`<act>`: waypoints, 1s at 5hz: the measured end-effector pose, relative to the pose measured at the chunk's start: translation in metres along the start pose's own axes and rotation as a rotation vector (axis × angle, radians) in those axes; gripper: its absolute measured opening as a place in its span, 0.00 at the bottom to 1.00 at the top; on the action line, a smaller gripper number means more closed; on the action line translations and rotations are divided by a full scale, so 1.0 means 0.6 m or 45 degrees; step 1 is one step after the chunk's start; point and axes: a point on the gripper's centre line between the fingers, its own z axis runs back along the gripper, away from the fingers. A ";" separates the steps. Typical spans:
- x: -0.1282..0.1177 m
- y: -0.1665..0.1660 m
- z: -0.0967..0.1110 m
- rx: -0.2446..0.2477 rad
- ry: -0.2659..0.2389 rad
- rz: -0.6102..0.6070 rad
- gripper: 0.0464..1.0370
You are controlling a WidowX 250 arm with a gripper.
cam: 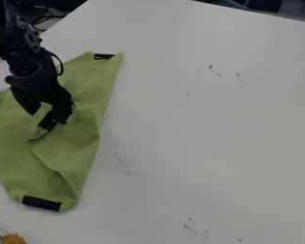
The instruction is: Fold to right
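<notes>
Orange and small, an object [14, 238] sits at the near left corner of the table [199, 143]. From here the likeliest trouble, I'd say, is a poor pinch: closing too high could miss the black-tabbed corner [48, 121], while closing too deep could catch the layer beneath and drag everything rightward instead of folding it. The slanting creases might also bunch if the pull runs crooked.

As for the gripper [48, 118], its fingers look parted, with no clear hold on anything. The green cloth [72, 143] lies on the left of the table, directly beneath it, spreading to both sides; that tabbed corner is well away from the fingers.
</notes>
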 end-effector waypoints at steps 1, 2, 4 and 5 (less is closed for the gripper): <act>0.004 -0.009 0.006 0.011 -0.008 -0.015 0.96; 0.007 -0.011 0.005 0.001 -0.012 -0.018 0.94; 0.008 -0.003 -0.024 -0.049 0.031 -0.005 0.47; 0.017 0.004 -0.033 -0.071 0.040 -0.004 0.23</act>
